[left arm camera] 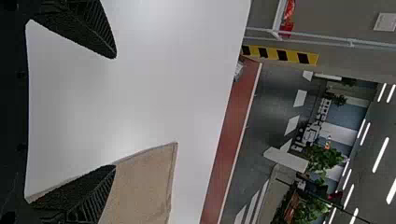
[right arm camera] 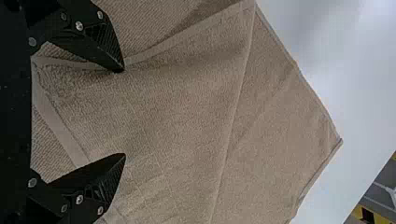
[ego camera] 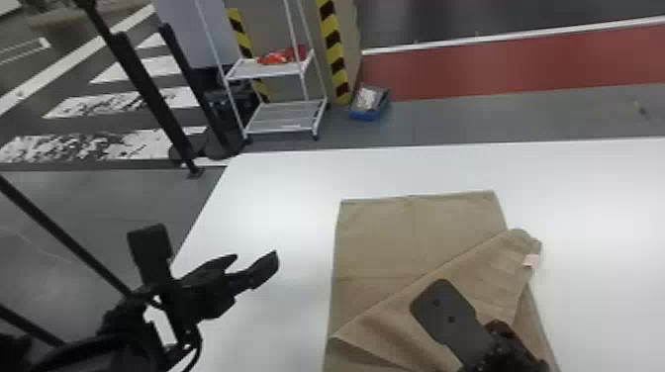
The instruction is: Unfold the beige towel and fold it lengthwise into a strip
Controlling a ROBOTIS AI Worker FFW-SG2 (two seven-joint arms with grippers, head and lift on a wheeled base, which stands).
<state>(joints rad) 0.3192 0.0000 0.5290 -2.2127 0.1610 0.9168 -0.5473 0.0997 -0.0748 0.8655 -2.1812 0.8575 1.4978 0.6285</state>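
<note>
The beige towel (ego camera: 381,247) lies on the white table, its near part folded over diagonally, with a small pale label at the right corner. Over that folded-over layer is my right gripper (ego camera: 445,316); in the right wrist view the right gripper (right arm camera: 124,113) stands open above the towel (right arm camera: 187,116), a hemmed corner of cloth between and under its fingers. My left gripper (ego camera: 260,262) is left of the towel, over bare table, holding nothing. The left wrist view has the left gripper (left arm camera: 116,112) wide open, the towel (left arm camera: 144,186) beyond one finger.
The white table (ego camera: 287,178) ends at a slanting left edge near my left arm. Past its far edge stand a white wheeled rack (ego camera: 284,118) and a blue bin (ego camera: 368,104) on the floor.
</note>
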